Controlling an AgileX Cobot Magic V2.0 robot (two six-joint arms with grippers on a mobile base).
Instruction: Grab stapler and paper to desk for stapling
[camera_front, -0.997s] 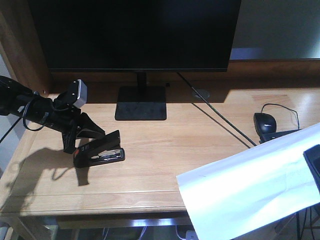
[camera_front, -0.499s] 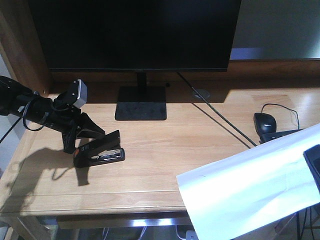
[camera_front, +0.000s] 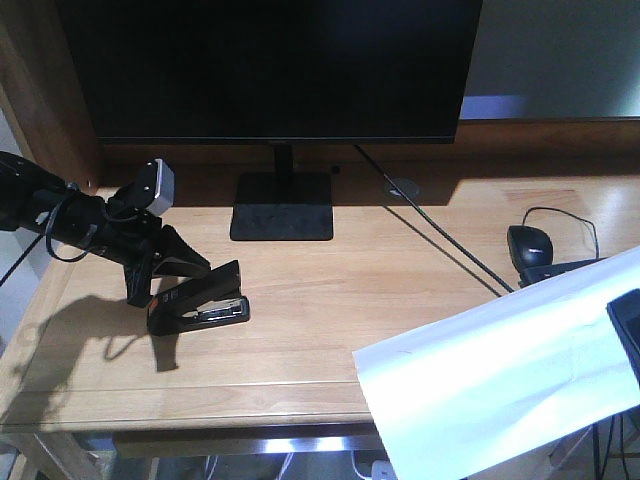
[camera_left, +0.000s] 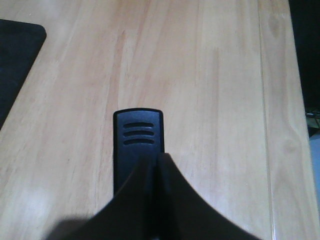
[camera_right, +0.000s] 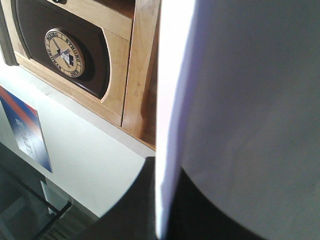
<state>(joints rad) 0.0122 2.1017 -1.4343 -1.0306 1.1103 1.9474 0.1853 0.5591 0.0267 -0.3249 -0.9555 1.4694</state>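
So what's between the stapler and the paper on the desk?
Nothing: the front view shows only bare desk between the stapler and the near corner of the paper.

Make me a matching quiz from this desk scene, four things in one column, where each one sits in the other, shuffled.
1 stapler
2 paper
3 mouse
4 monitor stand

A back centre of the desk
B in the left gripper
C near the right edge, wire attached
D across the front right corner

Pairs: 1-B, 2-D, 3-C, 4-A
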